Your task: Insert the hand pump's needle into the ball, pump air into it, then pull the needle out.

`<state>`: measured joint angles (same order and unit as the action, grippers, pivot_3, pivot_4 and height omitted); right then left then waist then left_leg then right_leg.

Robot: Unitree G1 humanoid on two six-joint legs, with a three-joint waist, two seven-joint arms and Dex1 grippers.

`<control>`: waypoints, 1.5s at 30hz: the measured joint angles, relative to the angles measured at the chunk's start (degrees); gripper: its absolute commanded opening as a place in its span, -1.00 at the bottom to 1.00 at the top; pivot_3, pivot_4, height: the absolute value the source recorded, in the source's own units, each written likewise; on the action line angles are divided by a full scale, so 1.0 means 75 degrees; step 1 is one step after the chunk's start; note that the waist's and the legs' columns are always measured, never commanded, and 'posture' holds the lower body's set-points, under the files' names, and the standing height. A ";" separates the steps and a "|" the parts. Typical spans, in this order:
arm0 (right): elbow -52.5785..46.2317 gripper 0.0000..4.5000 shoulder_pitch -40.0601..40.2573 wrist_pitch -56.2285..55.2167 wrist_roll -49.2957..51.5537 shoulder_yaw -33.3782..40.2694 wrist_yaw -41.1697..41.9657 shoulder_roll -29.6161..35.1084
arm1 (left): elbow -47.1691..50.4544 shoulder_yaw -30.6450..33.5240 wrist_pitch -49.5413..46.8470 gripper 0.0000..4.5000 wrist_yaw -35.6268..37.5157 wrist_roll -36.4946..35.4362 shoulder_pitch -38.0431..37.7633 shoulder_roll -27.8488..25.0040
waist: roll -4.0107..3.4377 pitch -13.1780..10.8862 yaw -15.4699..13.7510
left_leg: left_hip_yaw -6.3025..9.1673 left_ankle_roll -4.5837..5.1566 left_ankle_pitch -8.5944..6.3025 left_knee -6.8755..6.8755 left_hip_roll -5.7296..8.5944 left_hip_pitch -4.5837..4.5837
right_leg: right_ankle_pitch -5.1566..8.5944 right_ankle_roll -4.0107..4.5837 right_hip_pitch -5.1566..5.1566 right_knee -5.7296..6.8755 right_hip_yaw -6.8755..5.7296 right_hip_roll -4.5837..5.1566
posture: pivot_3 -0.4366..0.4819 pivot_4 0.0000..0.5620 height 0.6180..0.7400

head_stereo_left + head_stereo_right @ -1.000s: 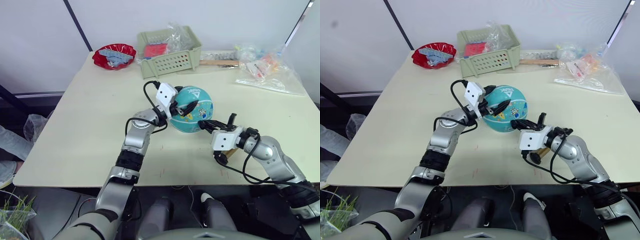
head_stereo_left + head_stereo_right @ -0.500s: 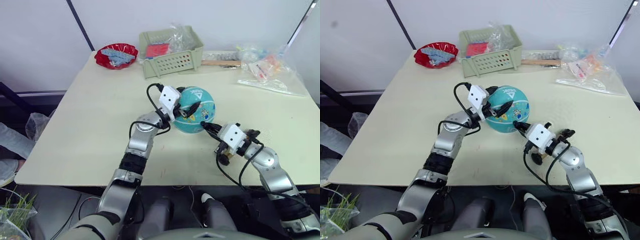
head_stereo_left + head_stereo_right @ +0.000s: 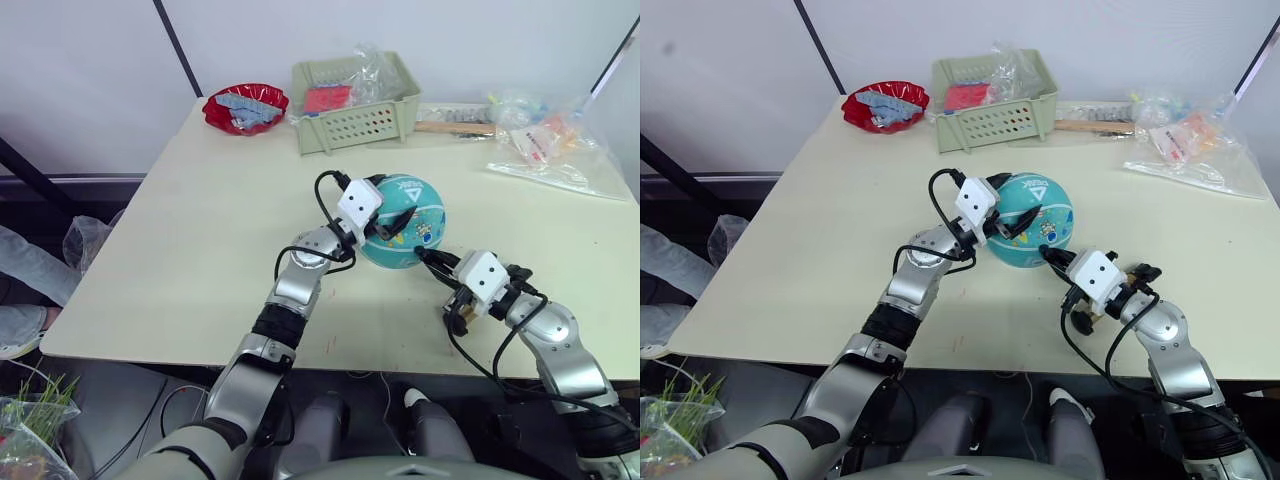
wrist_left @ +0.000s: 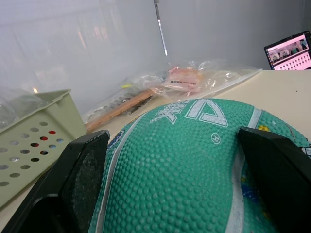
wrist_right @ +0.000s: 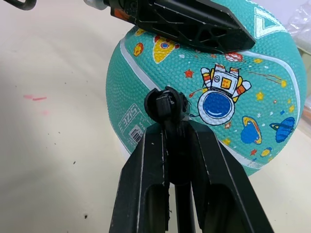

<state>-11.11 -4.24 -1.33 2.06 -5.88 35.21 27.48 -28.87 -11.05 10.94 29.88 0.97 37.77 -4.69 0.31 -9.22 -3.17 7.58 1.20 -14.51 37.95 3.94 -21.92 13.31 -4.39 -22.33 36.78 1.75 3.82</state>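
The teal ball [image 3: 408, 215] with cartoon prints sits mid-table. My left gripper [image 3: 386, 212] reaches over its left side, and its two black fingers [image 4: 80, 170] press against either flank of the ball [image 4: 184, 160]. My right gripper [image 3: 424, 256] is at the ball's near right side, shut on the black end of the hand pump's hose [image 5: 166, 106], which points at the ball [image 5: 218, 97]. The needle is hidden behind that hose end. The hand pump [image 3: 1086, 320] lies under my right wrist, with just a bronze bit and a black knob showing.
A red bowl [image 3: 245, 107] and a green basket [image 3: 350, 90] stand at the table's far edge. A wooden stick [image 3: 455, 127] and plastic bags [image 3: 545, 145] lie at the back right. The table's near edge runs just below my right wrist.
The camera has shifted. My right forearm has swung round, so the gripper with the hose end now points at the ball from the near right. The left gripper stays on the ball.
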 measured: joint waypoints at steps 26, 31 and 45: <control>-0.0770 -0.97 0.0505 0.0499 0.0359 0.0307 0.0121 0.0486 | -0.0618 -0.0421 0.0607 1.00 -0.0507 0.0157 0.0147 0.0167 | -0.0013 0.0007 -0.0106 | 0.0096 0.0002 -0.0002 0.0009 0.0077 -0.0002 | 0.0027 -0.0036 0.0052 -0.0009 -0.0090 0.0064 | -0.05 -0.47 1.00; -0.0847 -0.97 0.0608 0.0499 0.0414 0.0370 0.0121 0.0528 | -0.0726 -0.0457 0.0644 1.00 -0.0535 0.0157 0.0189 0.0205 | -0.0019 0.0012 -0.0109 | 0.0105 0.0011 0.0003 0.0009 0.0116 0.0002 | 0.0041 -0.0059 0.0065 -0.0008 -0.0101 0.0104 | -0.05 -0.47 1.00; -0.1105 -0.97 0.0864 0.0499 0.0631 0.0557 0.0195 0.0639 | -0.0744 -0.0560 0.0647 1.00 -0.0653 0.0156 0.0183 0.0214 | -0.0020 0.0013 -0.0111 | 0.0111 0.0023 0.0008 0.0008 0.0137 0.0002 | 0.0056 -0.0082 0.0075 -0.0008 -0.0109 0.0130 | -0.05 -0.47 1.00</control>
<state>-19.40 2.24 2.41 6.79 -1.71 36.67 32.27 -34.44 -15.25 15.79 24.99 2.14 39.14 -3.08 0.16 -9.12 -4.01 8.41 1.37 -14.45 38.01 4.97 -21.90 13.73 -5.01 -21.77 36.72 0.94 4.80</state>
